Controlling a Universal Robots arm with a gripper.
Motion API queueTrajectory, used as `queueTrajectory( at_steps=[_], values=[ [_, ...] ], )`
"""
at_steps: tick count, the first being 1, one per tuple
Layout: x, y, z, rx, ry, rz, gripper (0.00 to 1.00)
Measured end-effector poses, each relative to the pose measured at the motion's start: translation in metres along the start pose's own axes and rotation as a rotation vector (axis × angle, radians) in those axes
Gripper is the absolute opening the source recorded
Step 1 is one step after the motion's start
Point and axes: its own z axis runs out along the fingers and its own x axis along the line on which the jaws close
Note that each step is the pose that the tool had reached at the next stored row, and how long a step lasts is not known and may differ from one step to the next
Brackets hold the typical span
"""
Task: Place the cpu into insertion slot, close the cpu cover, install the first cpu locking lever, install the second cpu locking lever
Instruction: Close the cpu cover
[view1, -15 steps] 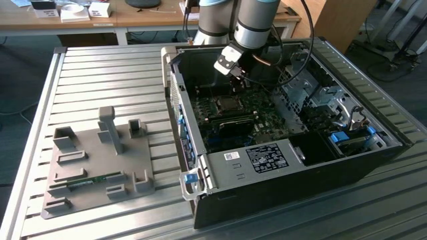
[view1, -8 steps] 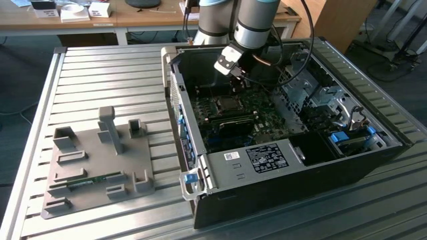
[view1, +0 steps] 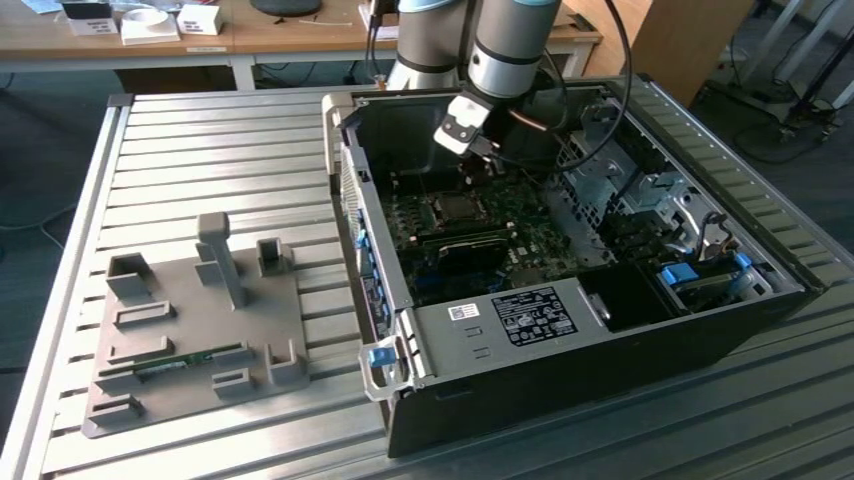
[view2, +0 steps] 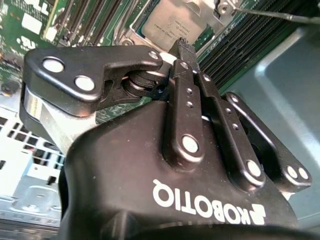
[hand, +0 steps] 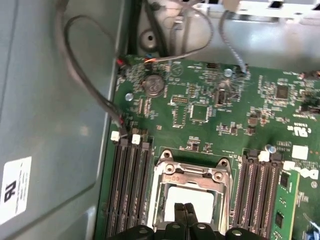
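Observation:
Inside the open computer case, the insertion slot (view1: 449, 210) sits on the green motherboard (hand: 200, 100). In both wrist views the cpu (hand: 197, 199) (view2: 170, 22) lies in the slot, its silver-grey top showing through the window of the cpu cover (hand: 192, 175) (view2: 205, 10), which lies flat over it. My gripper (hand: 184, 209) (view2: 182, 46) (view1: 470, 152) hovers just above the cpu, fingers pressed together with nothing between them. A thin metal lever rod (view2: 270, 16) runs beside the socket; I cannot tell whether it is latched.
Black memory slots (hand: 131, 190) (hand: 260, 190) flank the socket on both sides. Loose cables (hand: 85, 85) hang along the case wall (hand: 45, 100). A grey power supply (view1: 514, 325) fills the near end of the case. A grey fixture plate (view1: 194, 330) lies on the table at the exterior view's left.

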Motion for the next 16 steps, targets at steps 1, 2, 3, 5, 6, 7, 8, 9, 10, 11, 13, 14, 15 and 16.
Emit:
queueTrajectory(
  at_steps=[1, 2, 3, 5, 6, 7, 8, 9, 10, 11, 13, 14, 15, 16],
  values=[
    [0.0, 0.0, 0.0001, 0.0012, 0.0, -0.018, 0.11],
    [0.0, 0.0, 0.0002, 0.0024, -0.0001, -0.036, 0.11],
    [0.0, 0.0, 0.0004, 0.0035, 0.0, -0.054, 0.11],
    [0.0, 0.0, 0.0006, 0.0059, -0.0001, -0.09, 0.11],
    [-0.0001, 0.0, 0.0007, 0.007, -0.0001, -0.108, 0.11],
    [-0.0001, 0.0, 0.0008, 0.0083, -0.0001, -0.127, 0.11],
    [-0.0001, 0.0, 0.0009, 0.0093, -0.0001, -0.145, 0.11],
    [-0.0001, 0.0, 0.0008, 0.0103, -0.0002, -0.158, 0.11],
    [-0.0001, -0.0001, 0.0009, 0.0107, -0.0001, -0.166, 0.11],
    [-0.0001, -0.0002, 0.0009, 0.0111, 0.0, -0.172, 0.11],
    [0.0, -0.0002, 0.0009, 0.0113, 0.0, -0.176, 0.11],
    [0.0, -0.0003, 0.0009, 0.0113, 0.0, -0.175, 0.11],
    [0.0, -0.0003, 0.0009, 0.0114, -0.0001, -0.176, 0.11],
    [0.0, -0.0002, 0.0009, 0.0113, 0.0, -0.176, 0.11]
  ],
)
